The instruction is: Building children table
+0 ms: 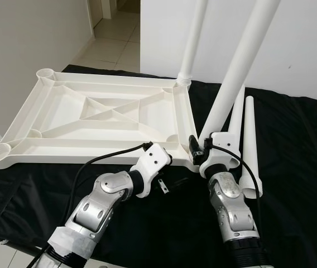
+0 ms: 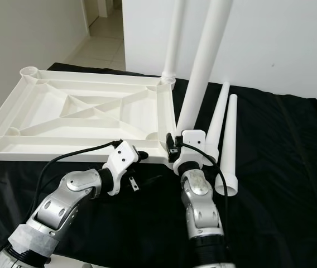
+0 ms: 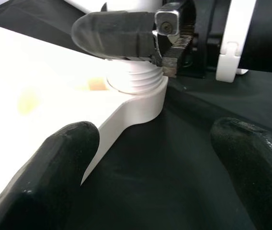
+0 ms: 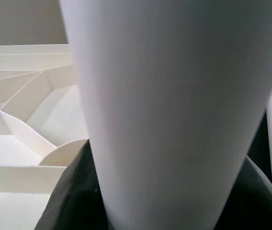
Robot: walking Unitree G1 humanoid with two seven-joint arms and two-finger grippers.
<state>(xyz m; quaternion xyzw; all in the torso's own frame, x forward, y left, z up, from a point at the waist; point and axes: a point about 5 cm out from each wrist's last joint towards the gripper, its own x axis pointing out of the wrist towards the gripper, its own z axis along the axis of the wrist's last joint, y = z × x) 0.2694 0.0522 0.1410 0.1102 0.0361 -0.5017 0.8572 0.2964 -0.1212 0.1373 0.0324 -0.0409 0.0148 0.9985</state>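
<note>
White plastic made up nearly everything on the black cloth (image 1: 292, 139): an upturned tabletop (image 1: 100, 114) lay ribs-up on the counter, its corner sockets facing upward. One leg (image 1: 193, 39) stood upright in the far right corner socket. A second leg (image 1: 234, 72), leaning slightly, rose from the near right corner, where the right pincer (image 2: 176, 146) was clenched around its lower end just above the socket; the right wrist view showed the leg's broad white shaft between the dark fingers, with the tabletop's ribs behind.

Two spare legs (image 1: 248, 139) lay side by side on the cloth just to the right of the tabletop, touching or nearly touching each other (the gap was too fine to judge).

The left pincer (image 1: 157, 167) hovered at the near edge of the tabletop, close beside that same corner. Its fingers (image 3: 64, 163) were spread apart with nothing between them, one over the white edge and one over the cloth. Ahead of them, the threaded base of the held leg sat in the socket (image 3: 138, 93), with a black finger of the right pincer pressed against it.

Beyond the counter stood a white wall (image 1: 303, 39) and a tiled floor (image 1: 116, 33).
</note>
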